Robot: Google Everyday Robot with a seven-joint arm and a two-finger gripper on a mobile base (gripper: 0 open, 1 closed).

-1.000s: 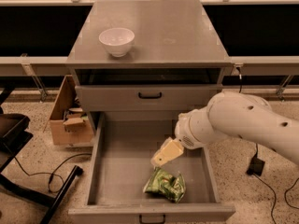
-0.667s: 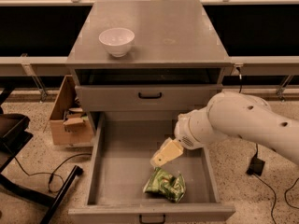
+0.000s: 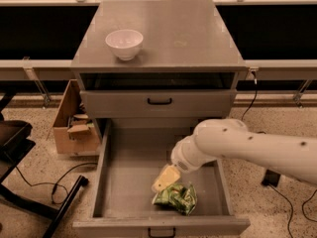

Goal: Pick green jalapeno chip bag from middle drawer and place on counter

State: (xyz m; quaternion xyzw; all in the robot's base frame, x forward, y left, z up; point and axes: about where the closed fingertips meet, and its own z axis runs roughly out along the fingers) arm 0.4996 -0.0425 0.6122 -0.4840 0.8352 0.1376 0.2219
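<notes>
The green jalapeno chip bag lies wrinkled on the floor of the open middle drawer, near its front right. My gripper hangs inside the drawer on the white arm that reaches in from the right. Its pale tip sits just above the bag's upper left edge and touches or nearly touches it. The grey counter is the cabinet top above, with a white bowl at its left.
A shut drawer front with a black handle lies between counter and open drawer. A cardboard box stands on the floor left of the cabinet. A black chair base and cables are at the lower left.
The gripper has dropped slightly toward the bag. The bag and drawer have not moved.
</notes>
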